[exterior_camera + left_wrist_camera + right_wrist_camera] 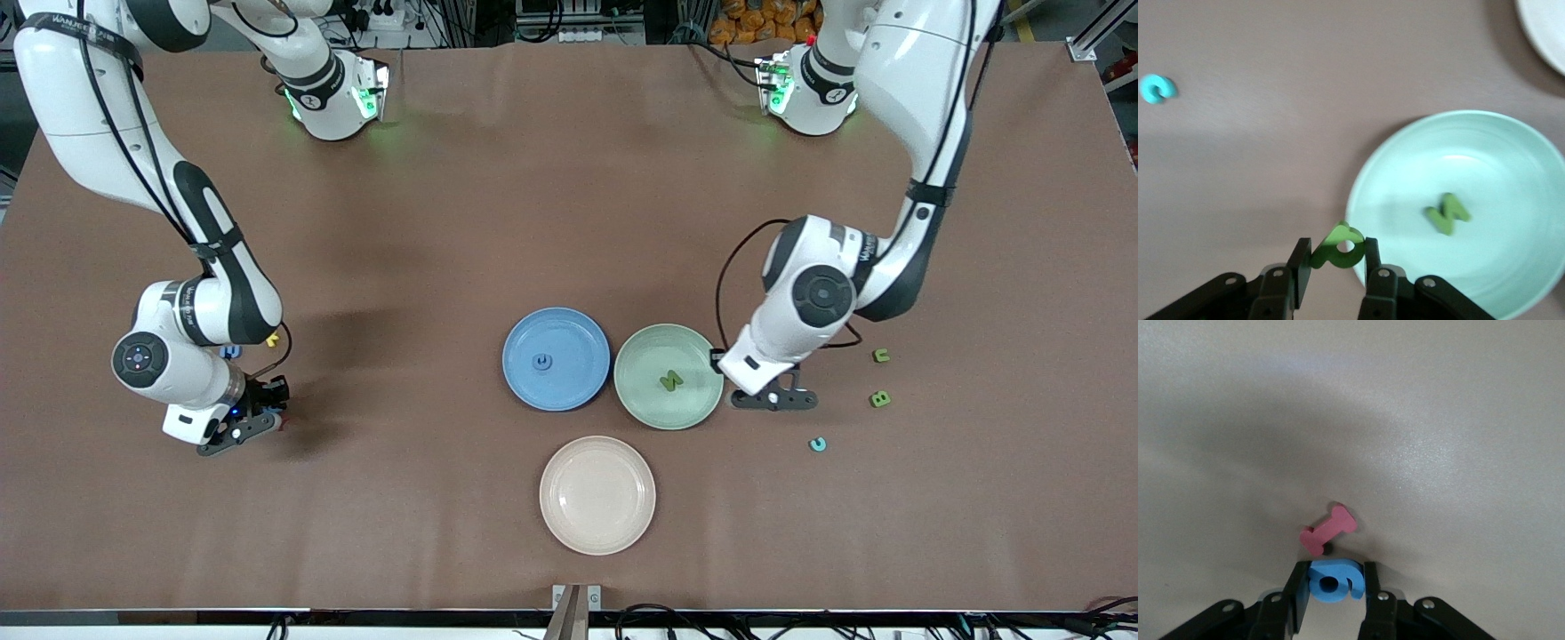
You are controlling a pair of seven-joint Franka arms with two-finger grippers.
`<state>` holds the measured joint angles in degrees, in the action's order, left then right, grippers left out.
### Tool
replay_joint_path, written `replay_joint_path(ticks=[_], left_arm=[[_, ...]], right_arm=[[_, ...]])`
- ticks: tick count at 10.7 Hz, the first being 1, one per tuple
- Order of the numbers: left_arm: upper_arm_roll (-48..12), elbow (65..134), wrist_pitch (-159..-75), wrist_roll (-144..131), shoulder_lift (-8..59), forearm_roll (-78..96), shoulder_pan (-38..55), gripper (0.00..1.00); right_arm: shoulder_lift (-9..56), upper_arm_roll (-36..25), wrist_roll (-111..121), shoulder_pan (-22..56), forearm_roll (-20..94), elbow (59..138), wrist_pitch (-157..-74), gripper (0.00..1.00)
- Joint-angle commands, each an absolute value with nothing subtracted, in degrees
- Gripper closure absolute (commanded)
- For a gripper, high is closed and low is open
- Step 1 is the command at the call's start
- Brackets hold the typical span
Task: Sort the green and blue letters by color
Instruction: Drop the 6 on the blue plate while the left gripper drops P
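At the lower right of the green plate, a green letter is pinched between the fingers of the left gripper, presumably for release beside the green letter already on the plate. At lower left of the frame, a blue letter is clamped in the right gripper, a red letter lying just beside it. One blue letter sits on the blue plate. The brown bench carries further letters near the frame's right.

The brown table bears three plates (blue, green, cream) and scattered letters.
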<state>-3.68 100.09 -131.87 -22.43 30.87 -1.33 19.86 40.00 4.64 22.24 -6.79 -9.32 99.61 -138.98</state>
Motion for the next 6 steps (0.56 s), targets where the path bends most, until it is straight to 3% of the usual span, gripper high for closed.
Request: replay_joint_path(ticks=[1, 3, 4, 5, 6], left_arm=[[-2.99, 97.83, -130.52, -31.7, 32.43, -1.76, 24.77, 0.87], [-3.08, 97.73, -130.52, -34.79, 32.61, -1.5, 26.01, 0.84], [-3.08, 97.73, -130.52, -34.46, 32.61, -2.28, 26.02, 0.1], [-3.08, 97.73, -130.52, -34.19, 32.52, -2.55, 26.02, 0.0], [-2.99, 97.91, -130.52, -34.1, 32.08, -2.64, 25.67, 0.0]], right_arm=[[39.11, 6.76, 21.54, -7.73, -9.15, 100.9, -138.96, 1.0], [38.5, 8.42, 15.77, -6.86, -7.65, 100.55, -138.78, 1.0], [38.58, 10.09, 11.9, -6.68, -7.65, 99.15, -136.6, 1.0], [38.67, 11.59, 6.56, -5.81, -7.65, 96.79, -133.28, 1.0], [38.76, 11.86, 1.2, -3.54, -7.65, 94.77, -130.89, 1.0]])
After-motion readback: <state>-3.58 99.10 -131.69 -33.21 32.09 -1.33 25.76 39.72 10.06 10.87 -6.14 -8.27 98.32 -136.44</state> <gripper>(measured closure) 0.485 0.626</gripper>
